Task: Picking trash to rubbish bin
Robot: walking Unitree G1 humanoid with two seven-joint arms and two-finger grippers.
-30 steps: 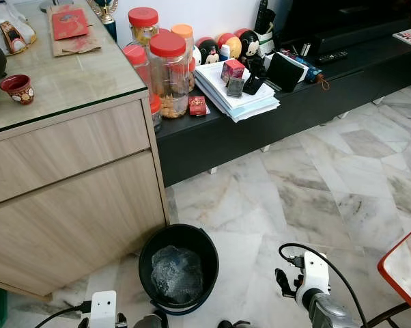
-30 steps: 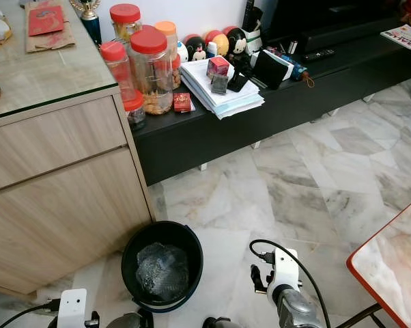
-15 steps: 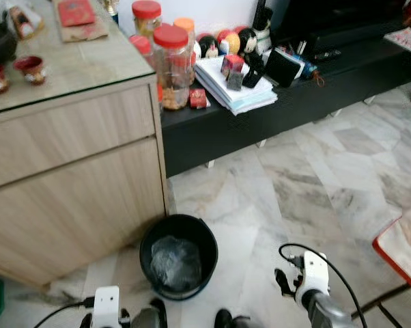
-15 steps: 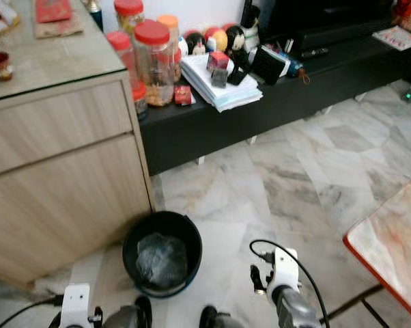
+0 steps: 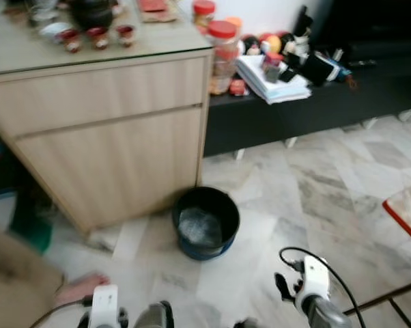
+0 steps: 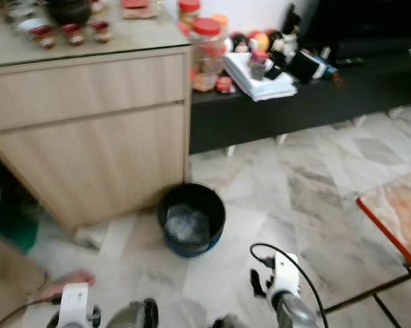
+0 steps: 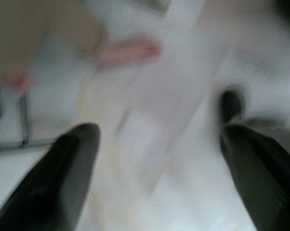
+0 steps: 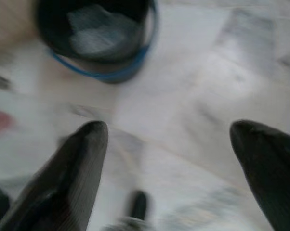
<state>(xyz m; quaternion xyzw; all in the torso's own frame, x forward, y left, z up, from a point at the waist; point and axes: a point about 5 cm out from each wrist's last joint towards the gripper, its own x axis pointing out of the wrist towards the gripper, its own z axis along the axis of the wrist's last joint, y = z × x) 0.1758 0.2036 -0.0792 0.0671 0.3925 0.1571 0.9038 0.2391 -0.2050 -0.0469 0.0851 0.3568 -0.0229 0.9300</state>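
Note:
A black rubbish bin [image 5: 205, 223] with a blue handle stands on the marble floor in front of the wooden cabinet [image 5: 110, 130]. Crumpled clear plastic lies inside the rubbish bin [image 8: 99, 36]. My left gripper [image 7: 159, 159] hangs low over pale floor, open, nothing between its black fingers [image 7: 68, 168]. My right gripper [image 8: 169, 159] is also open and empty, its fingers [image 8: 72, 168] spread on this side of the bin. Both arms show at the bottom of the eye views, the right wrist [image 5: 308, 283] near the floor.
A person's bare foot [image 5: 82, 287] rests on the floor at lower left, also blurred as the foot [image 7: 128, 50]. A low black TV bench [image 5: 308, 96] holds jars, papers and figurines. A red-edged table corner [image 5: 407, 212] juts in at the right.
The whole view has swung left and pulled back: the bin now sits farther off, the cabinet is nearer the centre, and a foot has come into view. Both grippers stay low and open.

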